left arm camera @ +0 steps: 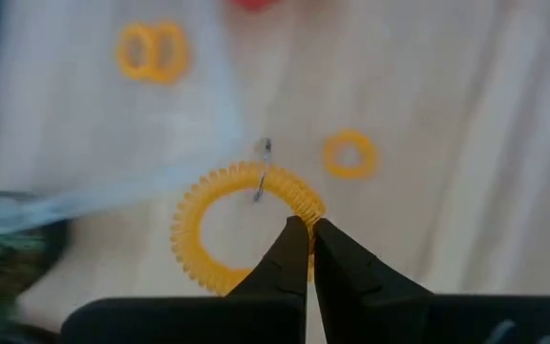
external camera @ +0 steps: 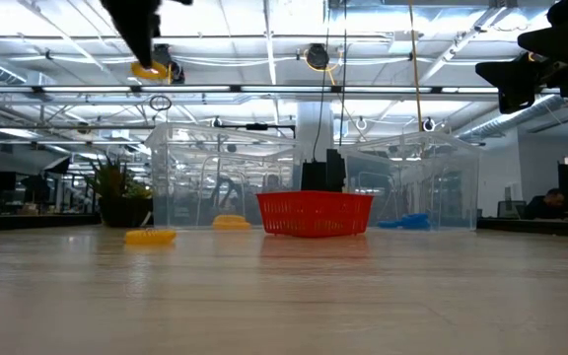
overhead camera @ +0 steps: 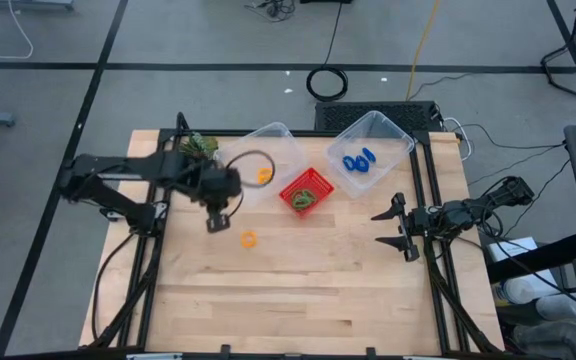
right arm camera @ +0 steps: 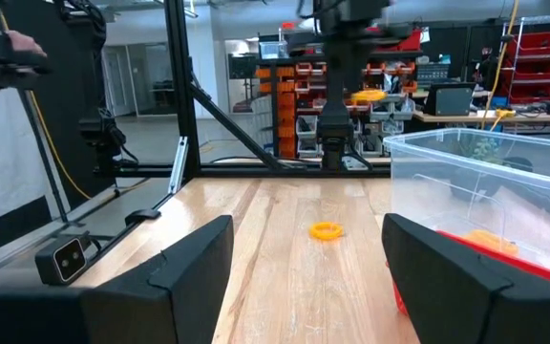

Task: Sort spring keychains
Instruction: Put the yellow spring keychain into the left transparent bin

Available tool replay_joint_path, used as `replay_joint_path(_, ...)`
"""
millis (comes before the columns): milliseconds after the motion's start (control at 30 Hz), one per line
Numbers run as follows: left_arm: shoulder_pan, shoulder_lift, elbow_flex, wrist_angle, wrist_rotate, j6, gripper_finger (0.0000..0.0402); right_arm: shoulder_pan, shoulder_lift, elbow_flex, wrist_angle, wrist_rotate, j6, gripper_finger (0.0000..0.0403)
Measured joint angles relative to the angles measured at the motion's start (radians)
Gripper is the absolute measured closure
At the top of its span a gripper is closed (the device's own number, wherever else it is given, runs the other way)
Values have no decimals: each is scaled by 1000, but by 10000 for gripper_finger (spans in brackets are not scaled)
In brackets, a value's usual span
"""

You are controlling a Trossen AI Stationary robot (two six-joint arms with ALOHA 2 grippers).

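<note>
My left gripper hangs above the table in front of the left clear bin, shut on an orange spring keychain, which also shows in the low view. A second orange keychain lies flat on the wood close by. More orange ones lie in the left bin. Green keychains sit in the red basket, blue ones in the right clear bin. My right gripper waits open near the table's right edge. My left gripper pinches the orange keychain's coil at one spot on its rim between the two fingertips, coming from above and pointing down. The loop is lifted clear of the table and hangs by the fingertips, with a small metal ring on its coil.
A small green plant stands at the table's far left, beside the left bin. The bins and basket line the far side. Bare wood fills the near half. Black frame rails run along both sides.
</note>
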Motion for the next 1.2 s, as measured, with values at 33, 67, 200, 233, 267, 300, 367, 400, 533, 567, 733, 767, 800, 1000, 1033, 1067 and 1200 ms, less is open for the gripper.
replay_joint_path(33,29,11,10,4,-12,16,396,0,0,0,0,0,0,147)
replay_joint_path(67,59,21,19,7,-23,32,396,0,0,0,0,0,0,147)
replay_joint_path(200,183,80,40,41,-37,85,396,0,0,0,0,0,0,147)
replay_joint_path(233,213,97,42,58,-29,96,396,0,0,0,0,0,0,147)
replay_joint_path(267,241,115,45,75,-19,108,396,0,0,0,0,0,0,147)
replay_joint_path(300,266,134,50,94,-5,119,396,0,0,0,0,0,0,147)
replay_joint_path(367,310,177,62,122,23,143,396,0,0,0,0,0,0,147)
replay_joint_path(400,327,204,72,136,27,155,396,0,0,0,0,0,0,147)
replay_joint_path(533,379,309,128,175,37,198,396,0,0,0,0,0,0,147)
replay_joint_path(567,391,334,143,182,53,206,396,0,0,0,0,0,0,147)
replay_joint_path(733,427,437,171,187,90,219,396,0,0,0,0,0,0,147)
replay_joint_path(767,432,450,171,185,89,221,396,0,0,0,0,0,0,147)
replay_joint_path(800,437,461,171,183,88,222,396,0,0,0,0,0,0,147)
replay_joint_path(1000,450,471,172,198,78,202,361,0,0,0,0,0,0,147)
replay_joint_path(1033,450,471,172,199,79,202,349,0,0,0,0,0,0,147)
replay_joint_path(1067,450,471,172,198,79,202,336,0,0,0,0,0,0,147)
replay_joint_path(1200,450,471,172,199,77,198,286,0,0,0,0,0,0,147)
